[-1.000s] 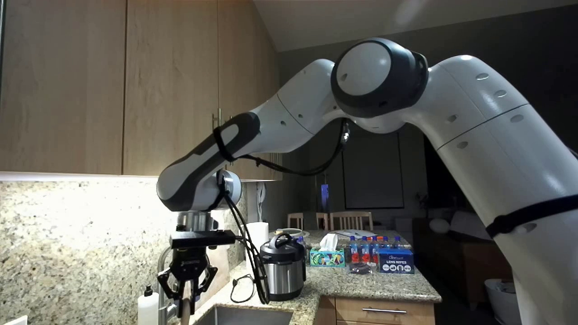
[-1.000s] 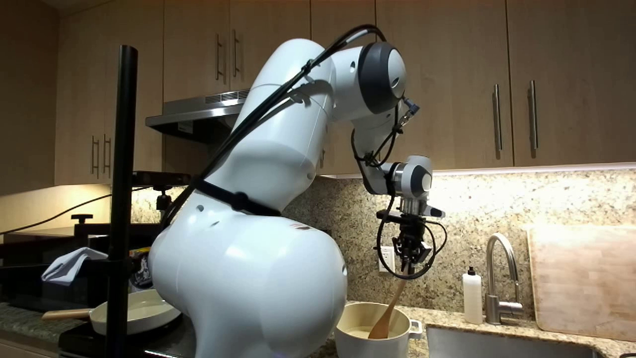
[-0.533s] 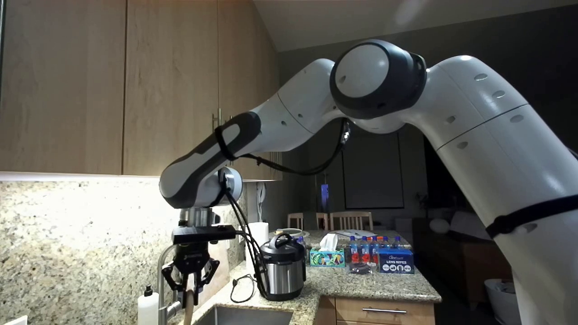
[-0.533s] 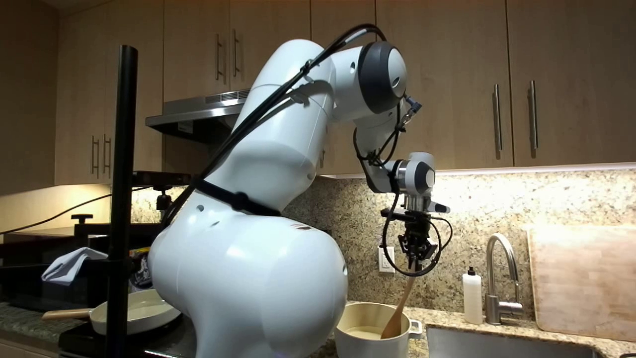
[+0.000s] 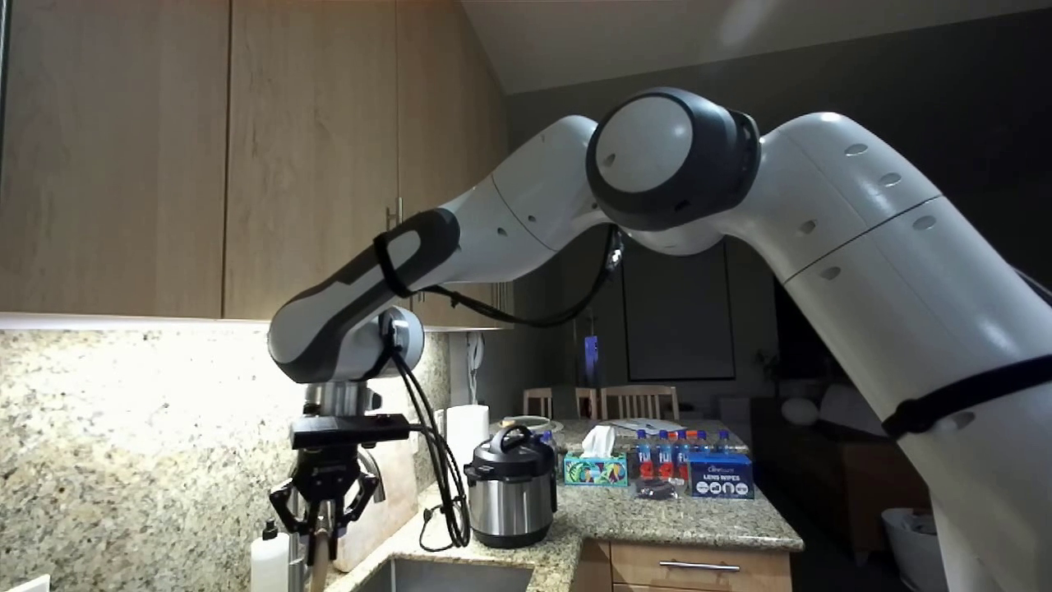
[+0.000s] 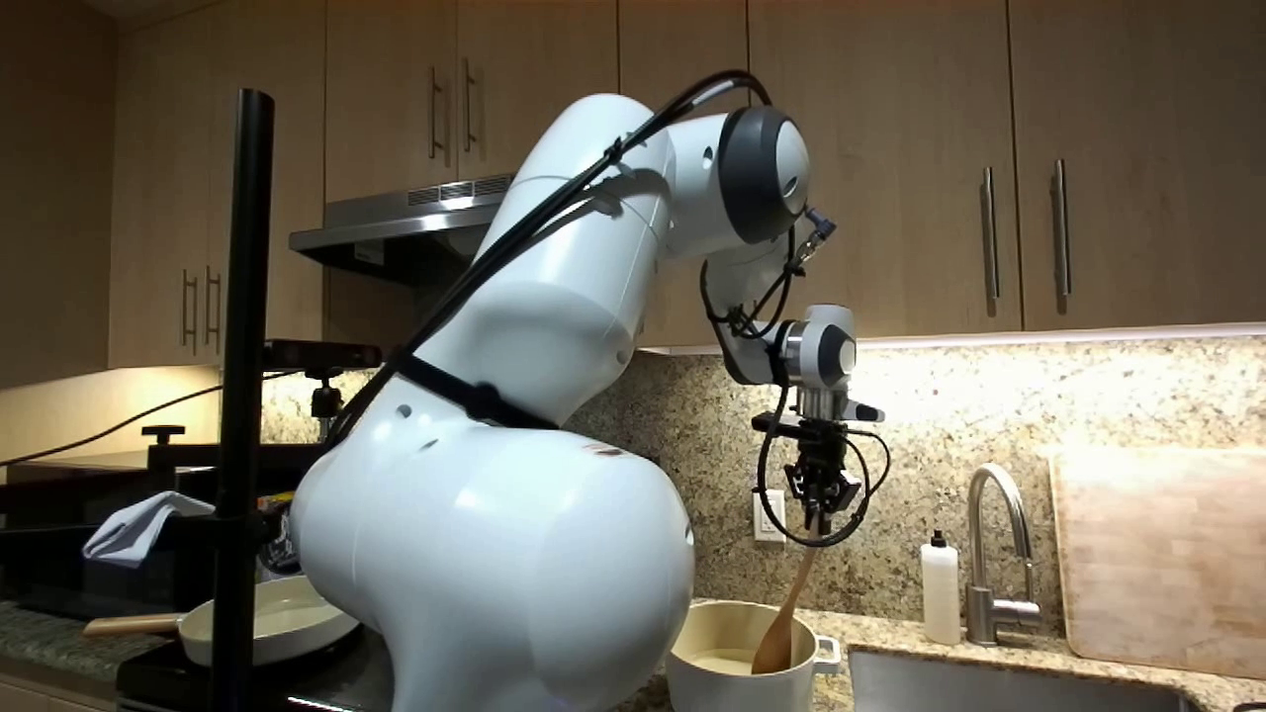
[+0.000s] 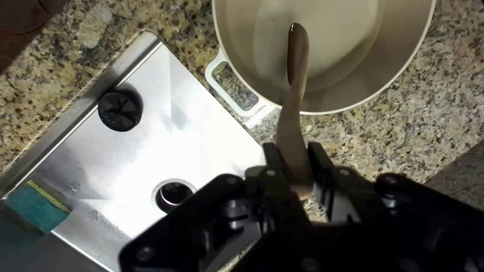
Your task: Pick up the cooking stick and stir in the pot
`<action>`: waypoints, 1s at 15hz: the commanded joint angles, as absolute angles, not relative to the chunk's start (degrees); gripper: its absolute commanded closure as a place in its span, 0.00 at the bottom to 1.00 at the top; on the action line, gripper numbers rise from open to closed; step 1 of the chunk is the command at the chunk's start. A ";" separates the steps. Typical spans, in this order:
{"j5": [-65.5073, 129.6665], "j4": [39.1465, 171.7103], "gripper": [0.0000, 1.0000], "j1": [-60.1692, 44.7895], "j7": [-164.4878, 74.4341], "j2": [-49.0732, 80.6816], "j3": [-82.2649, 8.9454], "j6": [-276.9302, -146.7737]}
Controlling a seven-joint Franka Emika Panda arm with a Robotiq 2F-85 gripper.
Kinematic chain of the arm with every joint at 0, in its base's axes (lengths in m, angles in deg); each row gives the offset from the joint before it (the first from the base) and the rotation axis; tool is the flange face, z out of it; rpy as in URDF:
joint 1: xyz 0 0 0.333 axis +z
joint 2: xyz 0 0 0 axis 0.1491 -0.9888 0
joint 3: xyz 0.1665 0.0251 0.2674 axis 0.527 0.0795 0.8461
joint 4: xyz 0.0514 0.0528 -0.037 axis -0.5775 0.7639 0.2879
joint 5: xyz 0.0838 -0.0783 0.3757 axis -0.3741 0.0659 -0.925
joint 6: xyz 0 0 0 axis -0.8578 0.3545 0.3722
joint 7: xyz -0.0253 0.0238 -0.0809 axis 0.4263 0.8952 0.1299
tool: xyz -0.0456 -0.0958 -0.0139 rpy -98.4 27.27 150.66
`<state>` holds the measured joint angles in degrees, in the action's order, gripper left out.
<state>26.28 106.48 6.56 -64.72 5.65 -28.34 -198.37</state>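
The cooking stick is a wooden spoon (image 7: 291,121); it also shows in both exterior views (image 6: 803,578) (image 5: 320,555). My gripper (image 7: 294,151) is shut on its upper handle, one finger on each side, above the counter near the sink. The gripper also shows in both exterior views (image 6: 817,516) (image 5: 322,530). The spoon tilts, with its blade inside the pot, in shallow liquid. The pot (image 6: 737,692) is round and cream-white with a side handle; it also shows in the wrist view (image 7: 378,81). It is out of view in an exterior view.
A steel sink (image 7: 151,124) is beside the pot, with a sponge (image 7: 38,206) in it. A soap bottle (image 6: 941,588), a faucet (image 6: 1004,534) and a cutting board (image 6: 1157,564) stand behind it. A pressure cooker (image 5: 511,493) stands on the counter. A pan (image 6: 267,618) is at the left.
The gripper and spoon shifted right, then slightly back left, in the exterior view with the pot; the blade moved within the pot. The arm's elbow has lowered. The grip is unchanged.
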 commanded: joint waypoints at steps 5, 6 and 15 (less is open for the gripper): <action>27.73 102.53 0.90 8.35 -62.64 2.92 -27.00 -198.53; 28.14 102.08 0.90 8.72 -62.54 2.60 -26.99 -198.62; 28.37 102.75 0.90 9.17 -55.44 1.84 -25.24 -198.41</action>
